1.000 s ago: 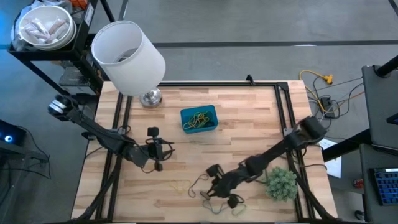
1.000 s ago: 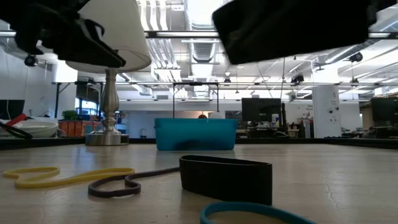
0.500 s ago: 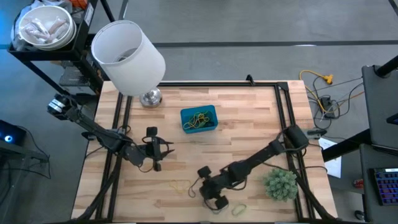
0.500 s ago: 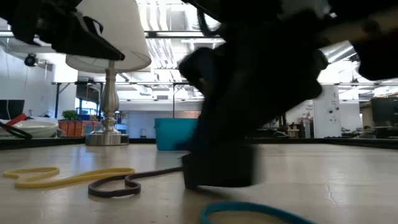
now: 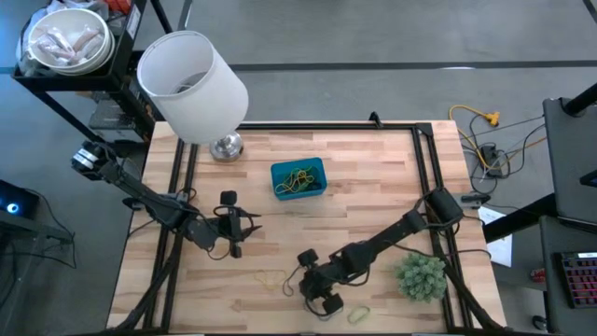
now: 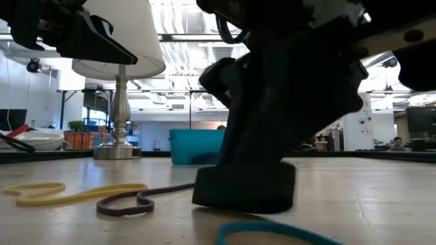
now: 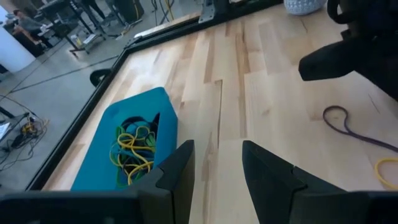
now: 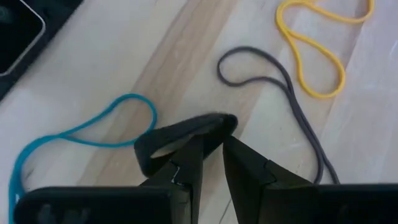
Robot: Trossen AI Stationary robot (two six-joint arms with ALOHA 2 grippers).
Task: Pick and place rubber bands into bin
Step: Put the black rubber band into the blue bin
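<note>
The right gripper [image 8: 210, 163] is at the wide black band [image 8: 183, 135] on the bench (left fingers open, idle); next, close the right fingers on the band.

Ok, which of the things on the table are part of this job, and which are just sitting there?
Job: bin, some bands inside; loose rubber bands: dark band at the right end effector, teal band, grey band, yellow band.
Lying about: lamp, plant ball. Left end effector hovers left of centre.
</note>
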